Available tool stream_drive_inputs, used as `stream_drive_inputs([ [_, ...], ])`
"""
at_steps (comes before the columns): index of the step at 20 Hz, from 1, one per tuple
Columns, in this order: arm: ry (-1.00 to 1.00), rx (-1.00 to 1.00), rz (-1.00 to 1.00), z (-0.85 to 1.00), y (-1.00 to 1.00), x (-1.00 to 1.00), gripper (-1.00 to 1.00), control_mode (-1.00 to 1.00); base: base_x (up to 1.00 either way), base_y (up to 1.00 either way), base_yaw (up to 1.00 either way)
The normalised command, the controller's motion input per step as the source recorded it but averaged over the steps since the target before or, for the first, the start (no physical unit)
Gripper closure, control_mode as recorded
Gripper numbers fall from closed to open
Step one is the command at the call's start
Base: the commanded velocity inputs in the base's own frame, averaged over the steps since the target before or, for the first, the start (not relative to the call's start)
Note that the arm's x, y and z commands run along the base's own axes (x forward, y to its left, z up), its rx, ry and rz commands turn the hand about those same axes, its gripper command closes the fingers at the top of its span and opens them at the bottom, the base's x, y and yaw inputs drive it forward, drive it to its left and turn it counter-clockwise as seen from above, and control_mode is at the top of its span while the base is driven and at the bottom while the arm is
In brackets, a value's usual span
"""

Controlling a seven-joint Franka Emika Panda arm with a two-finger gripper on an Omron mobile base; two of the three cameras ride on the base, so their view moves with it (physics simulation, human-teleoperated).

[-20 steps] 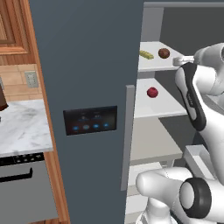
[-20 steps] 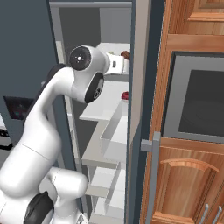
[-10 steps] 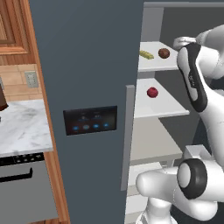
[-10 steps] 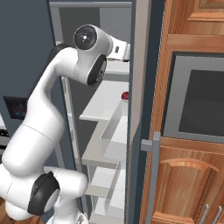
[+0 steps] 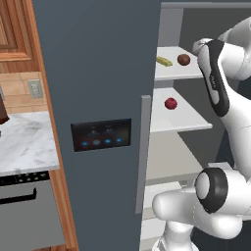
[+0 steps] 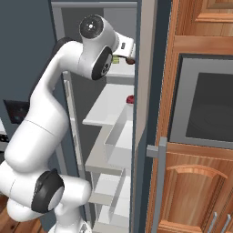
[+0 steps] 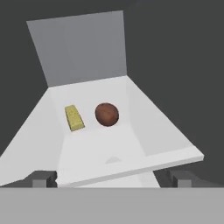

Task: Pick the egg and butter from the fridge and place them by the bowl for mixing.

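Butter (image 7: pixel 74 117) and brown egg (image 7: pixel 106 114), mid-frame on fridge (image 5: pixel 98 73) shelf (image 7: pixel 131 157); gripper (image 7: pixel 109 179) wide, apparently lined up to reach.

No legible text, label, brand, number or sign appears on any surface; the black panel (image 5: pixel 101 135) on the tall dark blue-grey fridge door (image 5: pixel 93 73) carries only small blue-lit round symbols, too blurred to be read as characters.

Both base views flank the open fridge (image 5: pixel 98 73); the hand view faces its upper shelf (image 7: pixel 100 148) closely.
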Motion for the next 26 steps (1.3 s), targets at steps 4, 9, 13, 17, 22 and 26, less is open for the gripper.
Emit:
stream_drive_inputs([
  [4,0.01,0.0,0.0,-0.01,0.0,0.0,-1.0,-1.0,0.0,0.0,0.0],
  [9,0.01,-0.04,0.0,-0.25,0.0,0.01,-1.0,-1.0,0.0,0.0,0.0],
  [13,0.01,-0.01,0.0,-0.16,0.0,0.05,-1.0,-1.0,0.0,0.0,0.0],
  [17,0.0,0.0,0.0,-0.03,0.0,0.09,-1.0,-1.0,0.0,0.0,0.0],
  [22,0.04,-0.01,0.0,-0.08,0.01,0.24,-1.0,-1.0,0.0,0.0,0.0],
  [26,0.08,-0.03,0.0,-0.17,0.01,0.32,-1.0,-1.0,0.0,0.0,0.0],
])
